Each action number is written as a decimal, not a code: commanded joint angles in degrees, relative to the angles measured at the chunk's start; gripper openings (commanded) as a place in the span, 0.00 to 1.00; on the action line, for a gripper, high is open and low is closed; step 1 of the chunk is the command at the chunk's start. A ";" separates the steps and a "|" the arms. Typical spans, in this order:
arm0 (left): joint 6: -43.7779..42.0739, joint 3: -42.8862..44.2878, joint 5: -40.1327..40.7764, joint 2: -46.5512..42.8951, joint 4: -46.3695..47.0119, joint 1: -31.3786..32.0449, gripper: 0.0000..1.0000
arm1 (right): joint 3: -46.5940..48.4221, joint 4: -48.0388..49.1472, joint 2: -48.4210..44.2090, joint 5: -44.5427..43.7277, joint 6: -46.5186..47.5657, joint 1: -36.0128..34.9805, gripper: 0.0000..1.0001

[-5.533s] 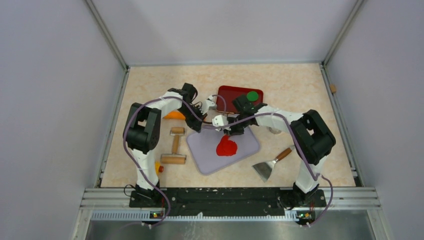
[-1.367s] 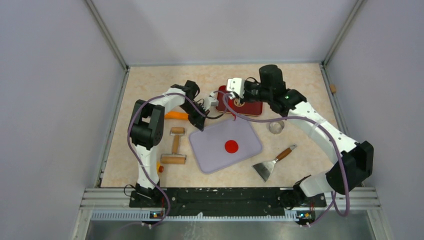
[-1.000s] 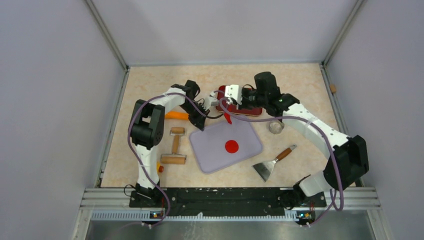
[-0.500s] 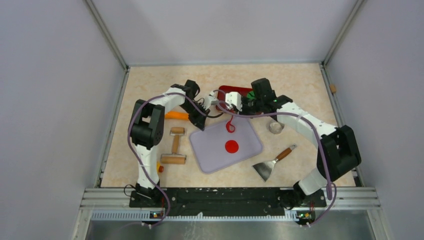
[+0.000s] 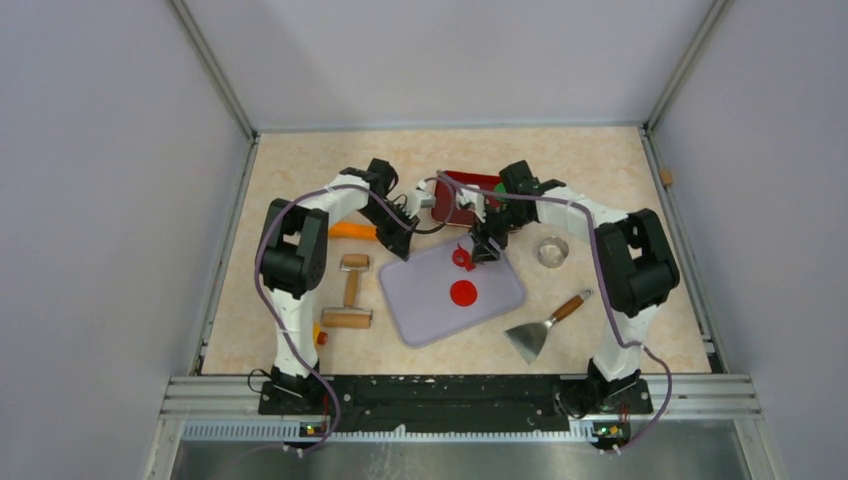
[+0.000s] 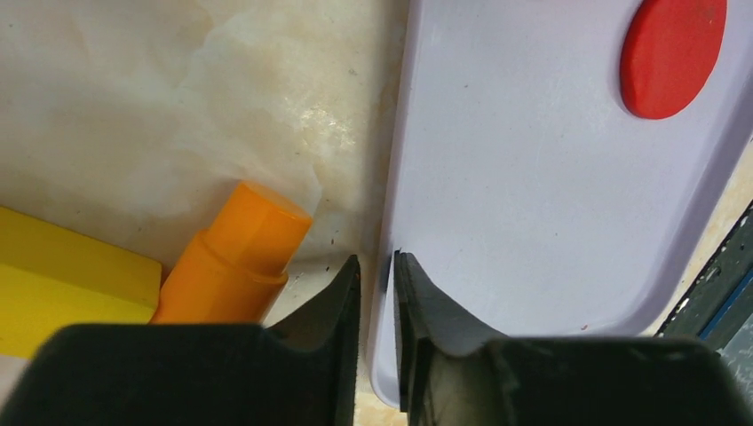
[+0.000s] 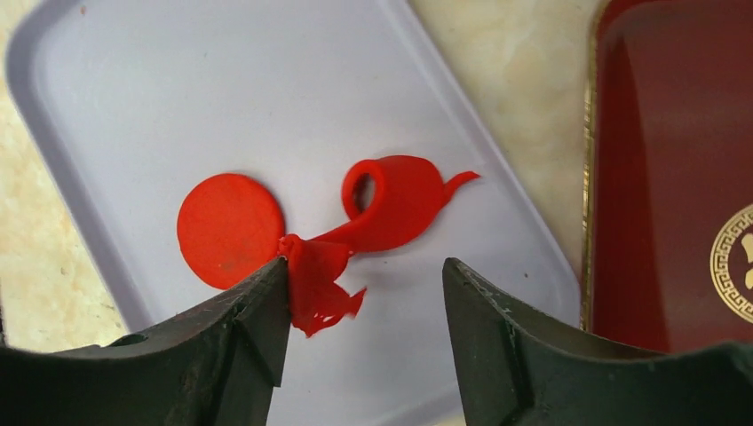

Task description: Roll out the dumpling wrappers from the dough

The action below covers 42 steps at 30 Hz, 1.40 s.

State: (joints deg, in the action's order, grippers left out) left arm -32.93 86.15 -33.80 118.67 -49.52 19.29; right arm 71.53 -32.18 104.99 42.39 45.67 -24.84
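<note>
Right gripper (image 7: 366,266) of mine is wide open over the lilac board (image 7: 178,106). A curly bit of red dough (image 7: 395,200) sticks to one finger (image 7: 257,311). The round red wrapper (image 7: 229,229) lies flat on the board, just beside the dough. My left gripper (image 6: 375,262) is narrow at the board's edge. I cannot tell if it pinches.

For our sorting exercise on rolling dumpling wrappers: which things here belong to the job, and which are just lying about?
Job: dough scraps, round wrapper, lilac board, wooden roller, small ring, red tray (likely for finished discs).
Lying about: scraper, orange-handled tool.
</note>
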 commanded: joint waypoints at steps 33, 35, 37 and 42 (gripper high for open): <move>33.99 -10.07 6.42 -31.25 41.87 -1.83 0.62 | 6.97 -19.19 -17.30 0.83 -2.07 15.73 0.64; 30.94 -12.48 7.40 -33.56 44.24 -0.98 0.65 | 6.50 -24.82 -18.98 1.11 4.73 19.26 0.64; 28.03 -12.89 8.78 -33.26 40.52 0.56 0.65 | 5.76 -27.72 -21.35 -2.59 9.17 21.73 0.66; 24.56 -14.91 11.09 -38.37 41.28 7.68 0.63 | 6.16 -24.92 -28.56 -2.31 4.24 33.41 0.69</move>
State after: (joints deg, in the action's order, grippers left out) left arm -3.40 74.87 -25.65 82.32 -11.90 21.69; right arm 76.18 -55.86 84.79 38.37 50.76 1.28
